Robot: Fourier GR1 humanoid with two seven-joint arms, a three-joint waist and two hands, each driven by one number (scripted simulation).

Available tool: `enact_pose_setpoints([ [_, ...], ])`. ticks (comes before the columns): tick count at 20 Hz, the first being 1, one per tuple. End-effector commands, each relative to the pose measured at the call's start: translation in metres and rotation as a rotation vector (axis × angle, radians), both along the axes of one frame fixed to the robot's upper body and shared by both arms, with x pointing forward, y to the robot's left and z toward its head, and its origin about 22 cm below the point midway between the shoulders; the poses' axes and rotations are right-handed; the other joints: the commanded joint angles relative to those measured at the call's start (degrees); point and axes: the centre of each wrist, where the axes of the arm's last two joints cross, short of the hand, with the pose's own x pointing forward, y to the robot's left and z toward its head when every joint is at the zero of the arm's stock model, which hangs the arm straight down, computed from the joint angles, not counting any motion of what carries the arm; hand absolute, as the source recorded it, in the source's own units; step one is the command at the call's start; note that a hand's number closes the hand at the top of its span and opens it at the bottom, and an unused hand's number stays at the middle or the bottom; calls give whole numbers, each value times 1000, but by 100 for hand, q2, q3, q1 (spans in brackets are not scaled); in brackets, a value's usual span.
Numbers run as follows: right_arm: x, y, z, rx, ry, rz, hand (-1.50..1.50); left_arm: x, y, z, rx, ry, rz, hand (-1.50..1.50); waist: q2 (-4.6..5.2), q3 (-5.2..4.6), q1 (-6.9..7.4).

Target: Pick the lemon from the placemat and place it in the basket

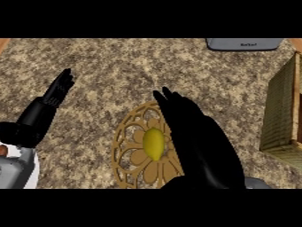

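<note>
My right hand (pixel 199 137) is hanging over the right part of the mat (pixel 130 155), its fingers lying straight and together, pointing away from me and holding nothing. The lemon (pixel 154 143) is lying on the mat near its middle, just beside the left edge of that hand; I cannot tell whether the hand is touching it. The mat is sitting flat on the speckled bench (pixel 146 71), round and tan with a cut-out flower pattern, and its right side is being hidden under my hand.

My left hand (pixel 56 95) is resting at the left of the view, fingers straight and up, well apart from the mat.

The basket (pixel 280 111) is standing at the right edge of the bench, well apart from the lemon, with its dark inside showing. A grey object (pixel 243 44) is sitting at the far edge of the bench.
</note>
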Motion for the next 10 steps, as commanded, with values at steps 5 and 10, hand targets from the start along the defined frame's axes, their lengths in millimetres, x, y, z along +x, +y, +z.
enact_pose_setpoints([
  [5, 19, 14, -64, -55, 31, -150, -150, -1, -4, 0, -11, 9, -8, 0, 36, 4, 86],
  [10, 15, 8, -80, -82, 29, -158, -150, 6, -17, 2, 3, -4, -22, 0, 31, 4, 52],
])
